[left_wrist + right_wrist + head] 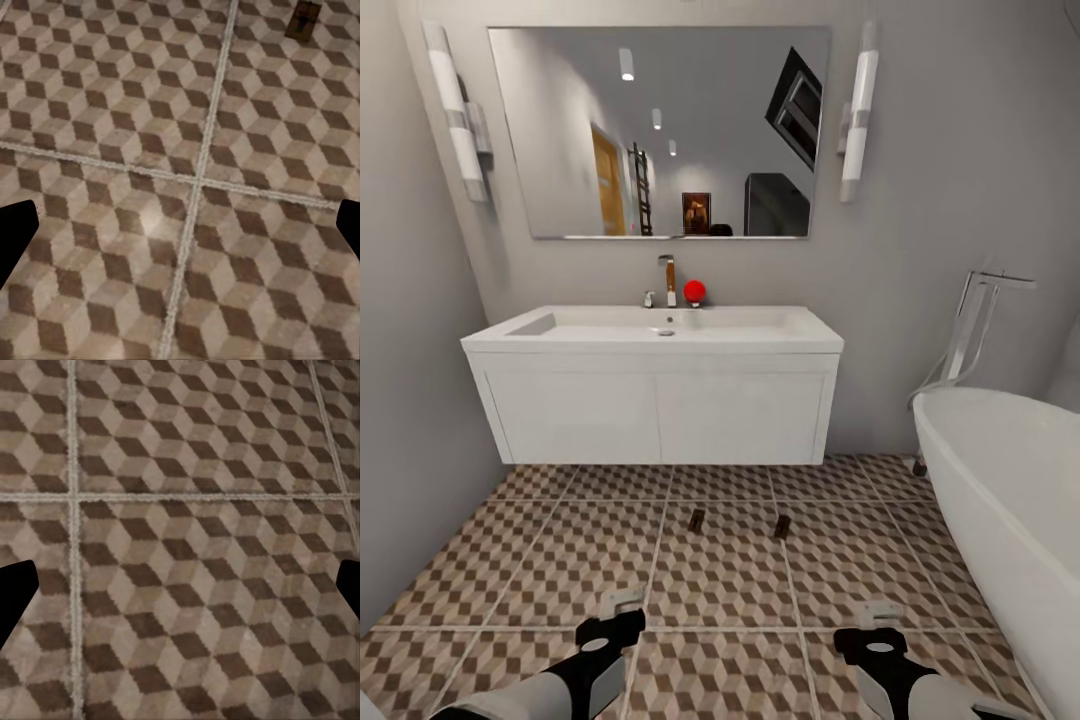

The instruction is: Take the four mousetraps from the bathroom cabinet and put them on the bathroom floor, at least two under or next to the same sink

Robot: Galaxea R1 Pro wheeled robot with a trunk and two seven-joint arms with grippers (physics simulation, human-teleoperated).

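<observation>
Two mousetraps (696,520) (782,527) lie flat on the bathroom floor (550,560), about a tile in front of the white wall-hung sink (560,330). They are small brown boards with dark metal parts. My left gripper (618,612) hovers low over the tiles, short of the left trap. It is open with nothing between its fingers, and a mousetrap (304,20) shows far ahead in the left wrist view. My right gripper (875,622) is also open and empty above bare tiles (180,510). The cabinet is in view.
A white bathtub (1010,500) with a chrome floor tap (975,320) stands along the right. A grey wall (410,400) closes the left side. On the sink are a faucet (668,280) and a red ball (694,291), below a wide mirror (660,130).
</observation>
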